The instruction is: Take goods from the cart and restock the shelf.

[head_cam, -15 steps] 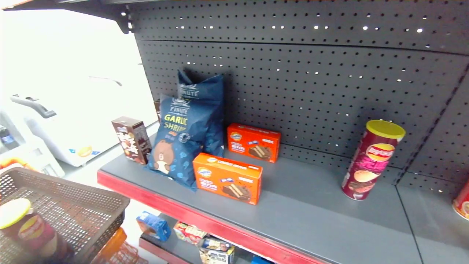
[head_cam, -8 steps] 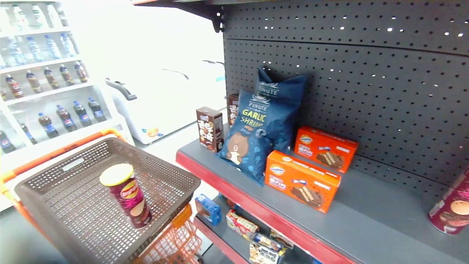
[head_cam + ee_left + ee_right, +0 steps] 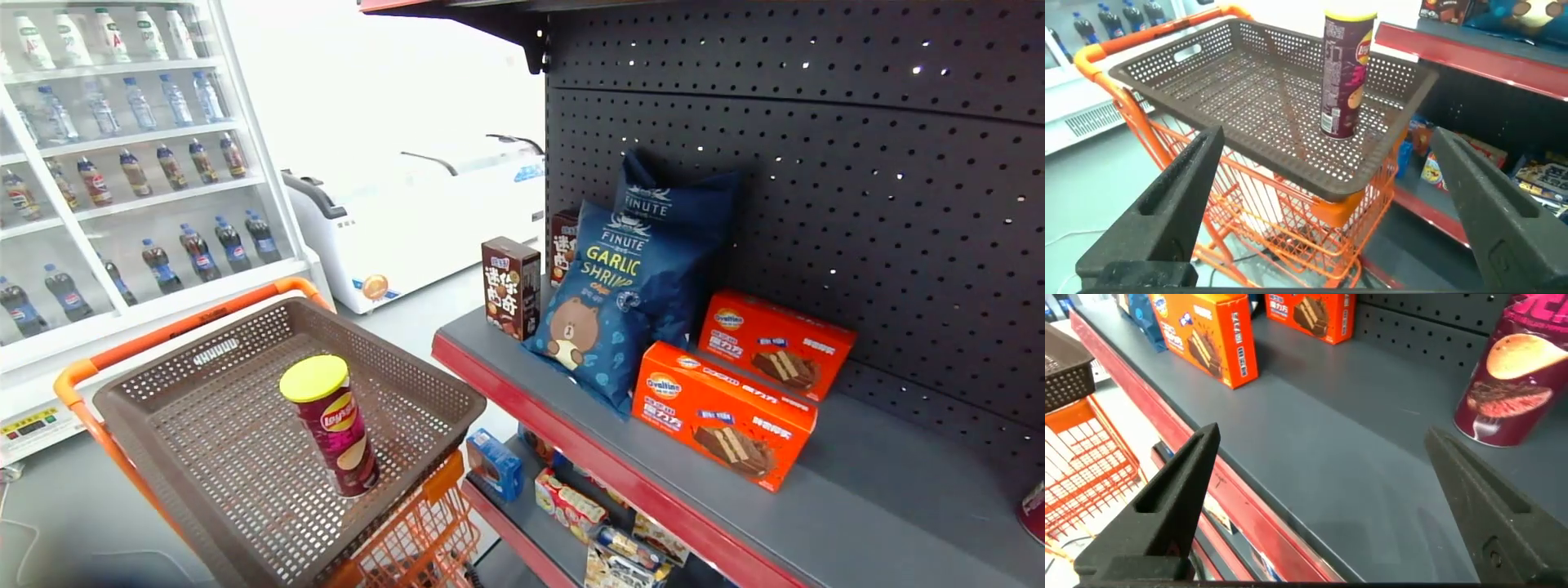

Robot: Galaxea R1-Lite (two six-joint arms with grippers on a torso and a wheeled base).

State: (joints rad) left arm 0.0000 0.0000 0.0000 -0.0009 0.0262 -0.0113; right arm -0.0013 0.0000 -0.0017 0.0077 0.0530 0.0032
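Head view, can [image 3: 331, 425] standing upright in the basket [image 3: 212, 425] on the cart [image 3: 163, 333], boxes [image 3: 722, 416] lying on the shelf [image 3: 857, 506], left wrist view, my left pincer [image 3: 1323, 139] open wide in front of that basket, right wrist view, my right pincer [image 3: 1323, 437] gaping wide over the shelf near a second can [image 3: 1511, 384].

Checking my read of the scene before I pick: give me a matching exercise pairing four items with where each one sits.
Items:
1. yellow-lidded can
2. front orange box
3. front brown carton
4. bear-print blue bag

Places:
A. standing at the shelf's left end
B. upright in the brown basket
C. lying on the shelf, right of the blue bags
D. leaning on the second blue bag behind it

Pairs: 1-B, 2-C, 3-A, 4-D
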